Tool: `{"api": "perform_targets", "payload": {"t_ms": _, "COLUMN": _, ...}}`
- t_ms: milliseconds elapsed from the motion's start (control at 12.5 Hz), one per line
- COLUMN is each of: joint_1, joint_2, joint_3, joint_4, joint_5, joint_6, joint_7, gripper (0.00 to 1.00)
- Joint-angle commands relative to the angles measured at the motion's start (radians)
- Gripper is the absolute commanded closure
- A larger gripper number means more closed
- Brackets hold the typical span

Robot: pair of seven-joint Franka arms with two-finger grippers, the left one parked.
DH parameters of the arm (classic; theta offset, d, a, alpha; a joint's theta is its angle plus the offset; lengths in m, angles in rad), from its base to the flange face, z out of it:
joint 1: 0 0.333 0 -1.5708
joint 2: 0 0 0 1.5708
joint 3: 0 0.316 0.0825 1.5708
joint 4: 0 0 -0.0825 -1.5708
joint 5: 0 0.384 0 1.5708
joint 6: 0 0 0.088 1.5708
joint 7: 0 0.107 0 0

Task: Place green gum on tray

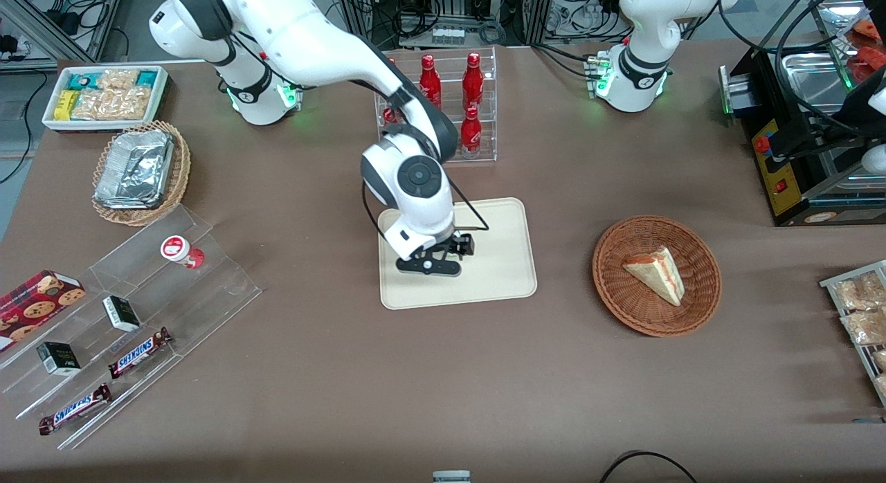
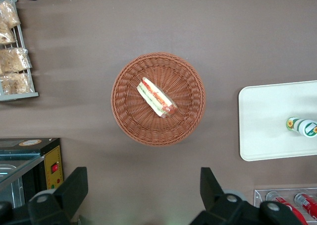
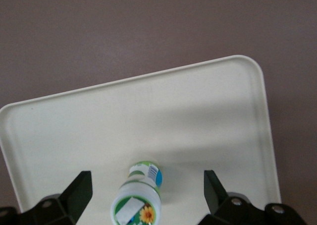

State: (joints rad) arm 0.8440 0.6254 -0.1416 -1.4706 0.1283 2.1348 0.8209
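Front view: the gripper (image 1: 443, 256) is hovering low over the tray (image 1: 509, 275), nearer the working arm's edge. Right wrist view: its fingers (image 3: 80, 188) are standing apart, clear of the green gum (image 3: 138, 202) standing upright on the tray (image 3: 198, 116). Left wrist view: the green gum (image 2: 302, 126) is resting inside the rim, so a straight vertical lift should be avoiding a nudge.

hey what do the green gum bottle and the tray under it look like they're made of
The green gum looks like smooth white plastic with a printed glossy label, standing upright between the open gripper fingers. The tray seems to be matte cream plastic, judging by its moulded rounded corners and low rim, though melamine or similar is possible.
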Motion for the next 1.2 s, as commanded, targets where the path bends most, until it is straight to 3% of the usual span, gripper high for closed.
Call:
{"api": "perform_targets", "payload": {"t_ms": 0, "joint_1": -0.055, "joint_2": -0.2, "joint_3": 0.005, "joint_4": -0.065, "joint_5": 0.027, "joint_6": -0.181, "joint_7": -0.055, "gripper": 0.0}}
{"api": "perform_targets", "payload": {"t_ms": 160, "joint_1": -0.101, "joint_2": -0.318, "joint_3": 0.004, "joint_4": -0.086, "joint_5": 0.027, "joint_6": -0.323, "joint_7": -0.124, "gripper": 0.0}}
{"api": "perform_targets", "payload": {"t_ms": 640, "joint_1": -0.359, "joint_2": -0.648, "joint_3": -0.001, "joint_4": -0.197, "joint_5": 0.004, "joint_6": -0.626, "joint_7": -0.412, "gripper": 0.0}}
{"api": "perform_targets", "payload": {"t_ms": 1120, "joint_1": -0.663, "joint_2": -0.793, "joint_3": 0.019, "joint_4": -0.26, "joint_5": -0.042, "joint_6": -0.725, "joint_7": -0.658, "gripper": 0.0}}
